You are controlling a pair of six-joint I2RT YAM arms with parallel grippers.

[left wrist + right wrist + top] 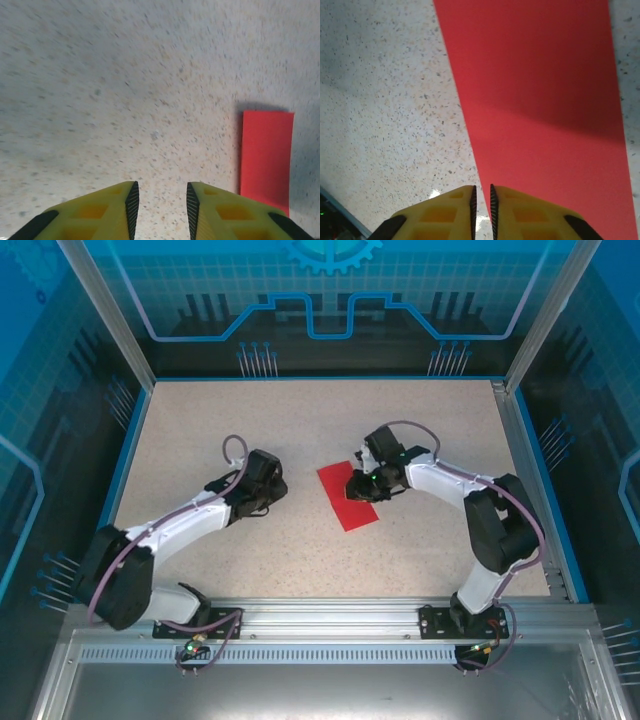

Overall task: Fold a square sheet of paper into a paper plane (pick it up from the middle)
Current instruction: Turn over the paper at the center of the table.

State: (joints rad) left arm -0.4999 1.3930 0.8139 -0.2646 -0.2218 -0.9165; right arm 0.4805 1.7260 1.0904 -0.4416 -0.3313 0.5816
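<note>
The paper [346,502] lies flat near the table's [300,420] middle, the right gripper [481,192] almost closed above its middle, not gripping it, while the left gripper [160,195], part open and empty, hovers beside it.

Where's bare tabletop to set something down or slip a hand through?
Free: the wide far strip of table between the back edge and both arms; the near patch between the red sheet, the forearms and the front rail. Crowded: centre, right gripper over the sheet's middle, left gripper just left of it.
</note>
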